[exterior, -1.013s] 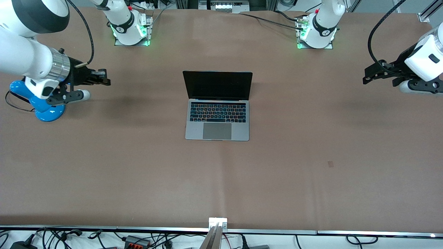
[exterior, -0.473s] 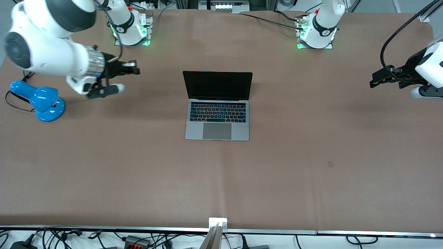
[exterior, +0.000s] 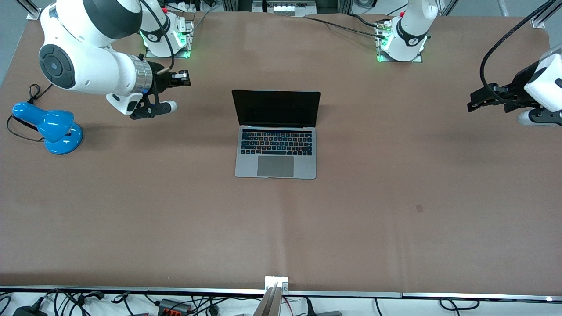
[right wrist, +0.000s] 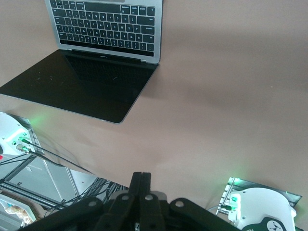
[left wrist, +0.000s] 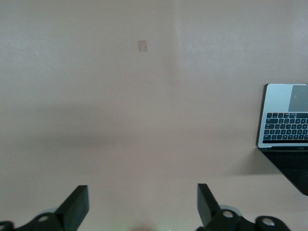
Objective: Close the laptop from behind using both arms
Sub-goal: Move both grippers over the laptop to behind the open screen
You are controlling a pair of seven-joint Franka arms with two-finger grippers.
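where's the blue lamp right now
In the front view the blue lamp stands at the right arm's end of the table, a little nearer the camera than the right gripper and well apart from the laptop.

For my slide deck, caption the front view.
Open laptop mid-table; right end effector shut, left end effector open, both clear of it.

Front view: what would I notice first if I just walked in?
Probably the open laptop in the middle of the brown table, its black screen standing up. Next, the two big white arms: the right claw, shut, over the table toward its own end, near a bright blue lamp, and the left claw, open, over the left arm's end.
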